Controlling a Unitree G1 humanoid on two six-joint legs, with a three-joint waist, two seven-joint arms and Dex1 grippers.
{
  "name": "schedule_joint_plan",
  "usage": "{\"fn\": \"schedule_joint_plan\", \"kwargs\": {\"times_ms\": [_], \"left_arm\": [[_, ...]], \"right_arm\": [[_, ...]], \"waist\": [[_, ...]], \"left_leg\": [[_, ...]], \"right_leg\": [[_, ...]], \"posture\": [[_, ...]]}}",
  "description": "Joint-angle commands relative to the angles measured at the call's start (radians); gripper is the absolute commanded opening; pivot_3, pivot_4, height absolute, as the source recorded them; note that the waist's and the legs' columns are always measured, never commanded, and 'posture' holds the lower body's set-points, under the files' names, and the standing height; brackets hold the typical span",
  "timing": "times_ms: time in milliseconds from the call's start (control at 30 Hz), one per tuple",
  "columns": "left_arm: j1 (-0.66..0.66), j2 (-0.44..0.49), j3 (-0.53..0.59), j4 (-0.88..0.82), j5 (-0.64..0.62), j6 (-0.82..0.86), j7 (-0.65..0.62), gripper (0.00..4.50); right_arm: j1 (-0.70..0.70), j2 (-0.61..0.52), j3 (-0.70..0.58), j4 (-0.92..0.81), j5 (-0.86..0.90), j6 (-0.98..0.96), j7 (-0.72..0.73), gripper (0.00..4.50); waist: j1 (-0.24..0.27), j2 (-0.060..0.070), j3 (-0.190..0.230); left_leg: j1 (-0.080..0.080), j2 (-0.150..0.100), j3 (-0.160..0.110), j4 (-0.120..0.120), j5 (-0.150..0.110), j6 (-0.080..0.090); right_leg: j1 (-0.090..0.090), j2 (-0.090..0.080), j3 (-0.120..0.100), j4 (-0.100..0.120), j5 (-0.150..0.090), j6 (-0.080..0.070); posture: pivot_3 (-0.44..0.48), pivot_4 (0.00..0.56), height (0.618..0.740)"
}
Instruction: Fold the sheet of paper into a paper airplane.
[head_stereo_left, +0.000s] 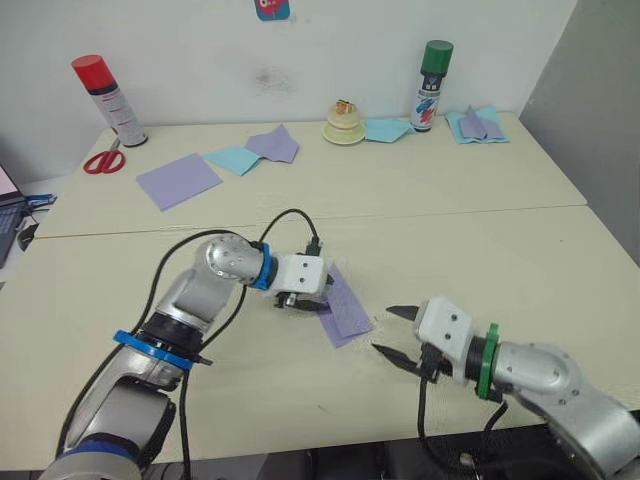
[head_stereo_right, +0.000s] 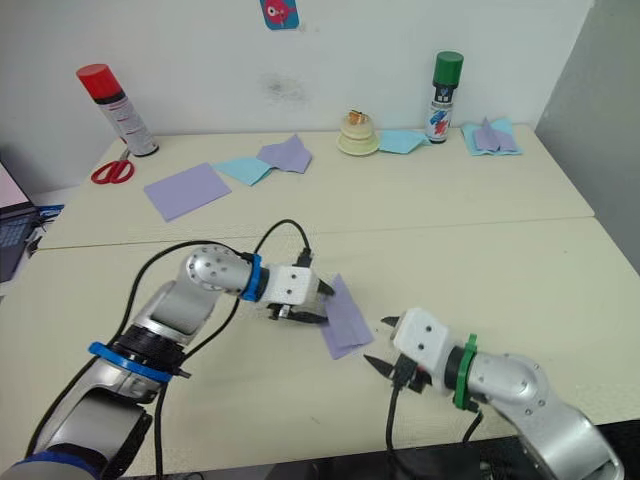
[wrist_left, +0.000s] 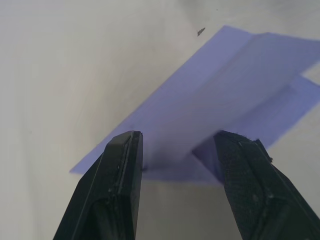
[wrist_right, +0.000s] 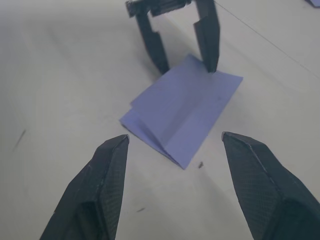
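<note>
The lavender sheet of paper (head_stereo_left: 343, 305) lies on the near table, folded lengthwise into a narrow strip with layered creases (wrist_right: 185, 110). My left gripper (head_stereo_left: 318, 296) is open at the strip's left edge. Its two black fingers stand on either side of a slightly raised flap (wrist_left: 225, 100); the same gripper (wrist_right: 186, 69) shows at the paper's far end in the right wrist view. My right gripper (head_stereo_left: 384, 330) is open just right of the paper, a short gap away, with nothing between its fingers. No finished paper airplane is in view.
On the far table stand a red-capped spray can (head_stereo_left: 108, 98), red scissors (head_stereo_left: 103, 160), a smooth lavender square (head_stereo_left: 178, 180), light-blue and lavender sheets (head_stereo_left: 255, 152), a cream round object (head_stereo_left: 344, 125), a green-capped can (head_stereo_left: 432, 85) and more folded sheets (head_stereo_left: 478, 125). A laptop (head_stereo_left: 10, 215) sits at the left edge.
</note>
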Motion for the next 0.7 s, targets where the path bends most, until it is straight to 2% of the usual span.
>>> {"fn": "schedule_joint_plan", "kwargs": {"times_ms": [33,267,467,567,700], "left_arm": [[-0.007,0.048,0.059,-0.033,-0.085,-0.045,-0.052,2.58],[0.120,0.141,0.161,-0.058,-0.308,0.016,-0.202,2.58],[0.269,0.171,0.243,-0.109,-0.398,0.010,-0.190,2.58],[0.291,0.174,0.260,-0.134,-0.413,0.041,-0.169,2.58],[0.296,0.180,0.263,-0.146,-0.413,0.045,-0.165,2.58]], "right_arm": [[0.042,0.055,0.059,0.018,-0.094,-0.112,-0.075,3.09],[0.001,0.217,0.154,0.203,-0.256,-0.269,-0.192,3.09],[-0.032,0.356,0.194,0.325,-0.333,-0.324,-0.266,3.09],[-0.020,0.380,0.203,0.330,-0.343,-0.330,-0.261,3.09],[0.017,0.334,0.128,0.272,-0.313,-0.322,-0.221,3.09]], "waist": [[0.000,0.000,0.000],[-0.006,0.000,0.000],[-0.002,0.000,0.000],[0.004,0.000,0.000],[0.003,0.000,0.000]], "left_leg": [[0.000,0.000,0.000,0.000,0.000,0.000],[0.002,0.000,0.001,-0.001,0.000,0.000],[0.002,0.001,0.000,-0.001,0.000,0.000],[0.002,0.000,0.000,-0.001,0.000,0.000],[0.002,0.000,0.001,-0.001,0.000,0.000]], "right_leg": [[0.000,0.000,0.000,0.000,0.000,0.000],[0.000,0.000,0.001,0.001,0.000,0.000],[0.000,0.001,0.001,0.001,0.000,0.000],[0.000,0.000,0.001,0.001,0.000,0.000],[0.001,0.000,0.002,0.001,0.000,0.000]], "posture": [[0.000,0.150,0.740],[0.000,0.150,0.740],[0.000,0.150,0.740],[0.000,0.150,0.740],[0.000,0.150,0.740]]}}
